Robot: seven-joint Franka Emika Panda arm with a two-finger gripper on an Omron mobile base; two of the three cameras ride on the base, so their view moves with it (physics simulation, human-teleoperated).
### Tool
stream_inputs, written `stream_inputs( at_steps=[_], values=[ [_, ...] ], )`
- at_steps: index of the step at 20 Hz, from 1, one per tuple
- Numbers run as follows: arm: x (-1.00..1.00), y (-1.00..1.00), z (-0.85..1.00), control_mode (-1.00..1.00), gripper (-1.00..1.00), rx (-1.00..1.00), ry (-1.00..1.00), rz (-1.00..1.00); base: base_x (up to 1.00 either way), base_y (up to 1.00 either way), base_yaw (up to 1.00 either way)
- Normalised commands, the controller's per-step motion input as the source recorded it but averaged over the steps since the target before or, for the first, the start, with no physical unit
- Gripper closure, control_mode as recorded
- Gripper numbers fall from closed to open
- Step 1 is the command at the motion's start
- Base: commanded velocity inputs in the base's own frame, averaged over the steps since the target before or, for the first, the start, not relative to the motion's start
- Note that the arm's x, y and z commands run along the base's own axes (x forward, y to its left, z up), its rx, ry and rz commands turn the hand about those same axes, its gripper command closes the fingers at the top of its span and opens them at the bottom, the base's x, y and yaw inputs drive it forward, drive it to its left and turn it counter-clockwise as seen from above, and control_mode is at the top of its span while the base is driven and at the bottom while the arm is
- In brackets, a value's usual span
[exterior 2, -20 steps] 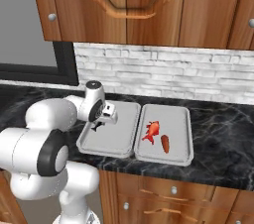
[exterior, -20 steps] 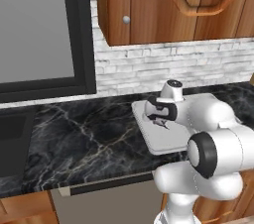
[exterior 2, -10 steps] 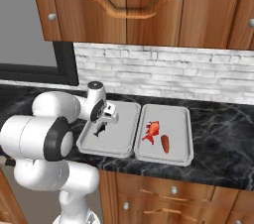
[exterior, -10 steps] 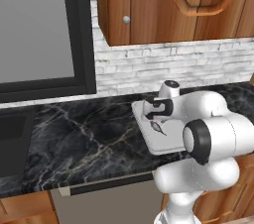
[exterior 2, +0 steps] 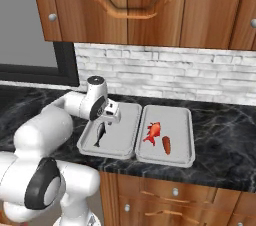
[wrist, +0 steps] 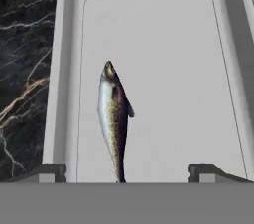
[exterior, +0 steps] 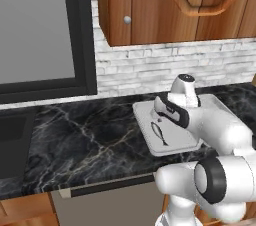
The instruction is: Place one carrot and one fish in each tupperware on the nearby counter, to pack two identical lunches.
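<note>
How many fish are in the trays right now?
2. A dark grey fish lies in the left tray, under the gripper; a red fish lies in the right tray beside a carrot.

The white arm folds forward from its base, elbow bent, wrist turned downward. The claw (wrist: 127, 172) points straight down, its 2 dark fingertips (wrist: 45, 171) spread wide apart at the frame's lower corners, gripping nothing between them.
</note>
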Motion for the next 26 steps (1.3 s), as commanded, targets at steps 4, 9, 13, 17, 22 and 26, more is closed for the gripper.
stream_inputs(
  at_steps=[4,9,13,17,22,26],
  values=[
    [-1.0,-0.09,0.69,-1.0,-1.0,0.0,-0.23,0.0,0.0,0.0,0.0],
    [-1.0,0.21,0.8,-1.0,-1.0,-0.06,-0.23,0.0,0.0,0.0,0.0],
    [-1.0,0.19,0.91,-1.0,-1.0,-0.06,-0.05,0.0,0.0,0.0,0.0],
    [-0.77,0.12,0.83,-1.0,-1.0,-0.05,-0.04,0.0,0.0,0.0,0.0],
    [-0.43,-0.05,0.28,1.0,-1.0,-0.01,-0.01,0.0,-0.33,-0.27,-0.01],
    [0.0,0.0,0.0,1.0,-1.0,0.0,0.0,0.0,-0.66,-1.0,-0.09]
  ],
)
